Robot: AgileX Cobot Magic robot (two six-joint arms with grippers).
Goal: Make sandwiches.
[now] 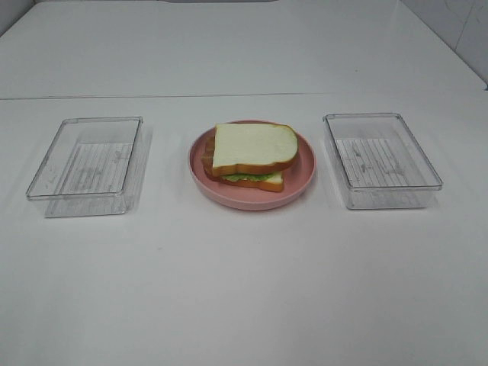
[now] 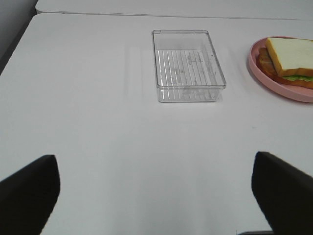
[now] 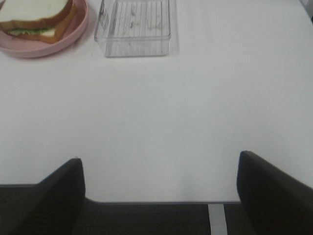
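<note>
No brand, label or writing can be read anywhere on the white table (image 1: 244, 290), the trays or the plate.

The left gripper (image 2: 155, 193) has its jaws spread wide; the two dark fingers (image 2: 29, 196) sit far apart at the edges of its wrist view, with only bare tabletop between them. They hold nothing and touch nothing. Well ahead of these jaws lies the left clear tray (image 2: 188, 66), ribbed on its floor, and beyond it, off to one side, is the pink plate (image 2: 274, 81).

The right gripper (image 3: 159, 193) is likewise spread wide, its fingers (image 3: 274, 196) apart over the table's near edge, gripping nothing. Ahead of it stands the right clear tray (image 3: 134, 24), well clear of the jaws.

The sandwich (image 1: 252, 156) rests on the plate between the two trays, far from both sets of jaws. A white bread slice with a brown crust tops it, green lettuce shows at the edge, and a second slice lies under that. A brownish layer peeks out at the side, possibly bacon or ham, though the view is too soft to be sure.
</note>
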